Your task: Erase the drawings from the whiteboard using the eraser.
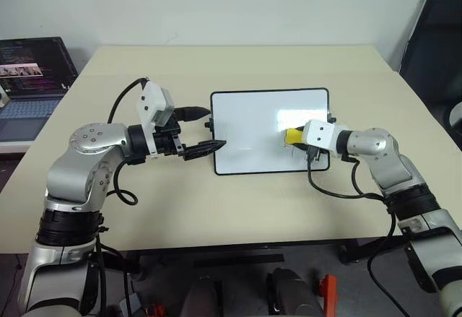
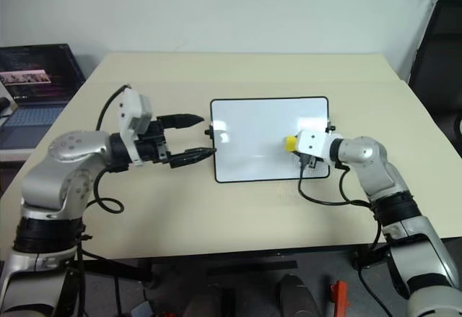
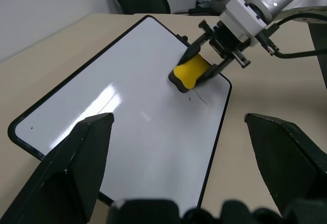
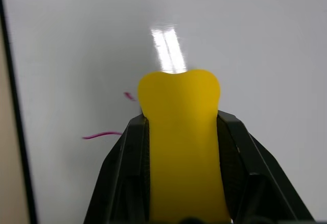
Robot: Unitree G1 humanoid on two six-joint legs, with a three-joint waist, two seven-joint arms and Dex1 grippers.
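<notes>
The right hand [image 3: 202, 70] is clenched on the eraser [image 3: 188, 74], a soft bright-yellow lump pinched between its fingers and bulging past them, pressed on the glossy whiteboard [image 1: 253, 126]. Thin drawings [image 4: 102, 134] remain just beside it. The left hand [image 1: 204, 129] hangs released at the board's opposite edge.

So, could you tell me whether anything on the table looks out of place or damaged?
Nothing stands out. The whiteboard lies flat and square on the table, the right gripper pinches the yellow eraser against it, and a few thin pen strokes remain beside the eraser. The left gripper is open at the board's edge.
</notes>
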